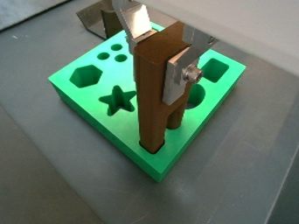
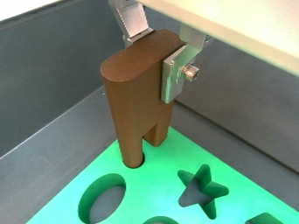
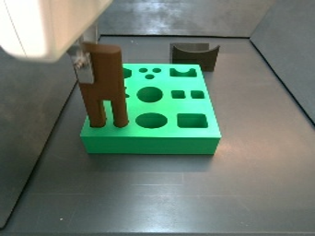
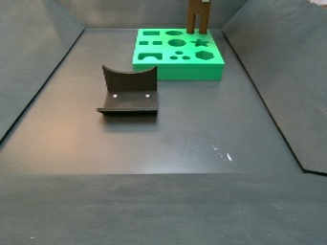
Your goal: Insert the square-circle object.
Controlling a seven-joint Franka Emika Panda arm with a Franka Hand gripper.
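One green block (image 3: pixel 154 115) with shaped holes, one brown square-circle object (image 3: pixel 103 85) in my one gripper (image 1: pixel 160 54) over the block, one dark fixture (image 4: pixel 128 93) — three things.

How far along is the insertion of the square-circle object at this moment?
Done: the gripper has the square-circle object clamped near its top and has carried it to the green block. In hand: the piece stands upright with its two legs at the block's top surface near one corner, in both side views. Left: the legs still show nearly full length, so seating it in its holes and releasing remain.
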